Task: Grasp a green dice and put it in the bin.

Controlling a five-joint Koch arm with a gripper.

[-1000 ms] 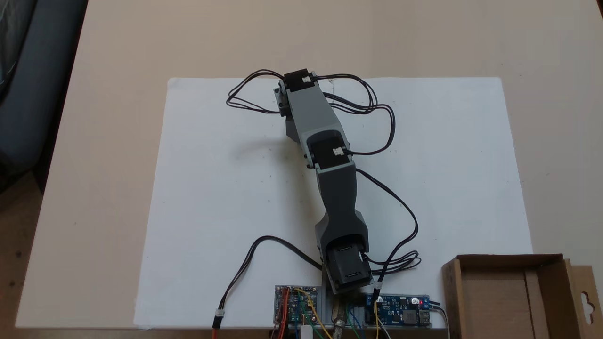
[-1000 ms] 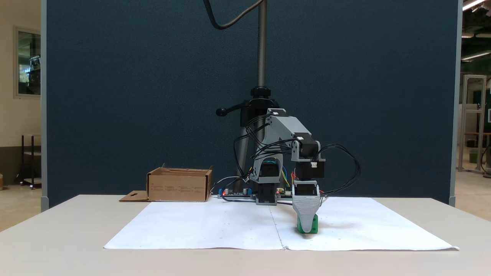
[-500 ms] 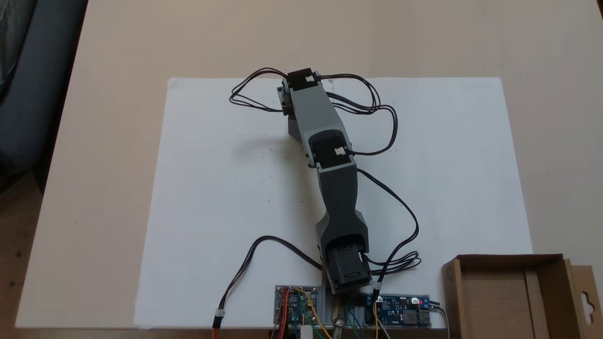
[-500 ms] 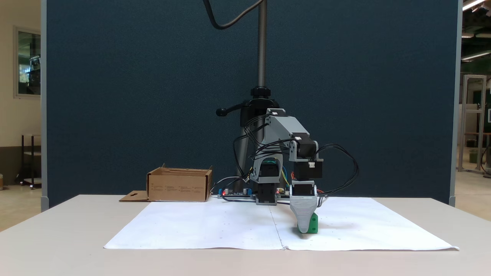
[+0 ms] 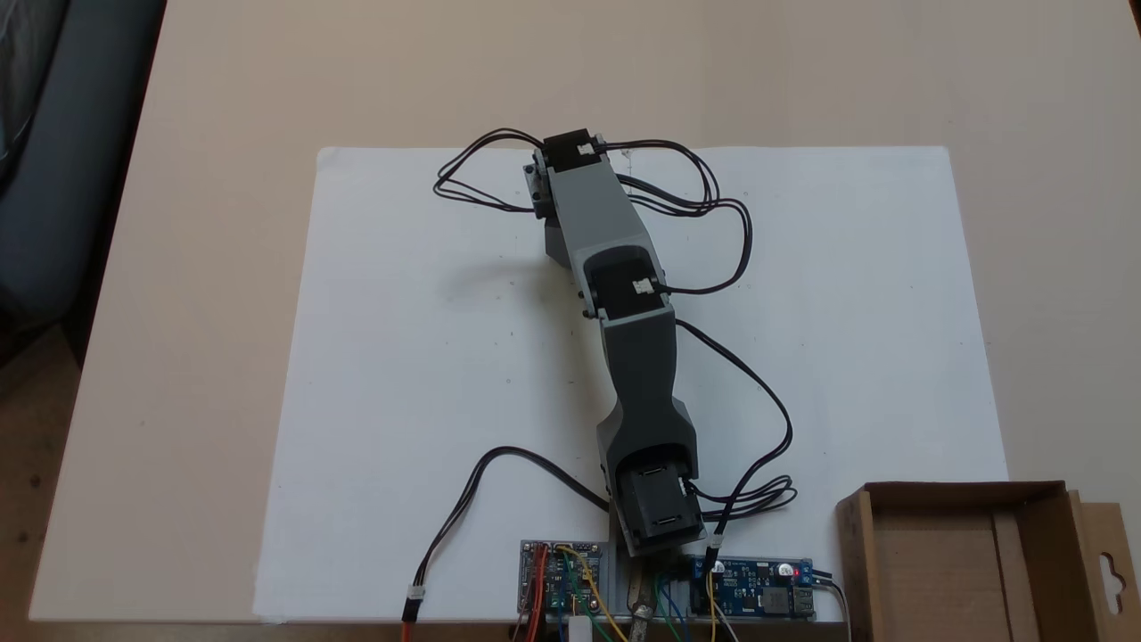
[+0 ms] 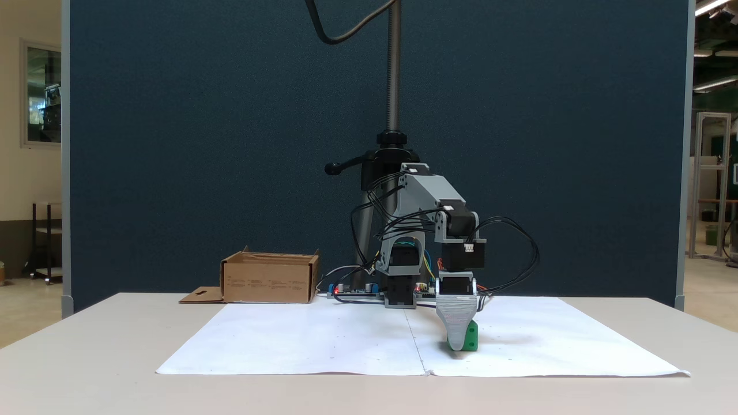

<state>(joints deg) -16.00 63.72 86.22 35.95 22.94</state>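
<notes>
In the fixed view from above, the arm [image 5: 615, 267] reaches away from its base across the white paper [image 5: 401, 374], and its far end hangs over the spot where the tool works, so that spot is hidden under the arm. The bin [image 5: 958, 553] stands at the bottom right corner, beside the arm's base and well apart from the arm's far end. Any carry would, I judge, have to swing back toward the base and to the right in this view.

In the fixed view from the front, the tool [image 6: 457, 344] points down at a slight slant with its tip at the paper. The dice [image 6: 471, 338] sits on the paper, touching the tool's grey finger and peeking out on its right side and behind it. The jaws lie one behind the other here, so I cannot tell whether they are spread or pinching the dice. The bin [image 6: 270, 279] is at the far left of the bench [image 6: 86, 357], near its back edge. From this side the dice's way to the bin runs left and back, after a lift over the bin's wall.
</notes>
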